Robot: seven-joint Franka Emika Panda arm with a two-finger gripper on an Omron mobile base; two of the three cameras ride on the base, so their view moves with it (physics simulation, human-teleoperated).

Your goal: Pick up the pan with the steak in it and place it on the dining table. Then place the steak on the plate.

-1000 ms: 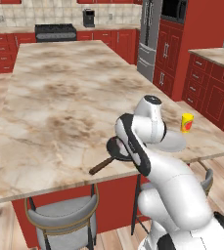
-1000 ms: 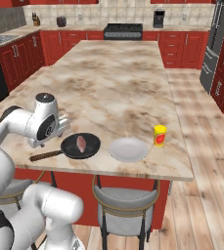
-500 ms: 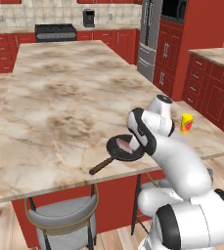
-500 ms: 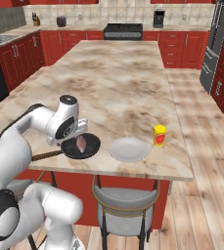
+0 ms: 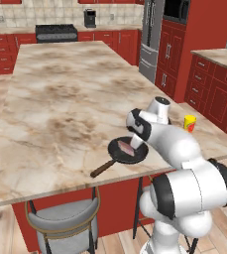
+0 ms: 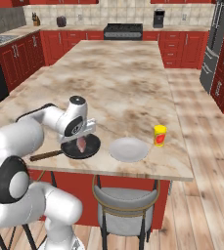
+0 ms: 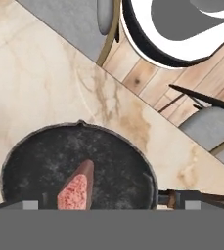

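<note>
The black pan (image 6: 89, 148) rests near the front edge of the marbled dining table (image 6: 118, 83), its brown handle (image 6: 45, 156) pointing left. The pinkish steak (image 6: 81, 144) lies inside it. My gripper (image 6: 82, 137) hangs just above the pan, open, pointing down at the steak and holding nothing. The hand view looks straight into the pan (image 7: 108, 161), with the steak (image 7: 77, 188) between the wide-apart fingertips (image 7: 30, 204). The white plate (image 6: 128, 149) sits to the pan's right. In the left base view the pan (image 5: 116, 150) and steak (image 5: 126, 147) lie under my hand.
A yellow bottle (image 6: 159, 135) stands right of the plate. Grey stools (image 6: 125, 205) are tucked under the table's front edge (image 6: 108, 171). Red cabinets and a stove (image 6: 123, 30) line the far wall. The fridge (image 5: 152, 34) stands beyond the table.
The arm has swung from beside the pan's handle to over the pan and lowered toward the steak. The jaws stayed open. Pan, steak and plate have not moved.
</note>
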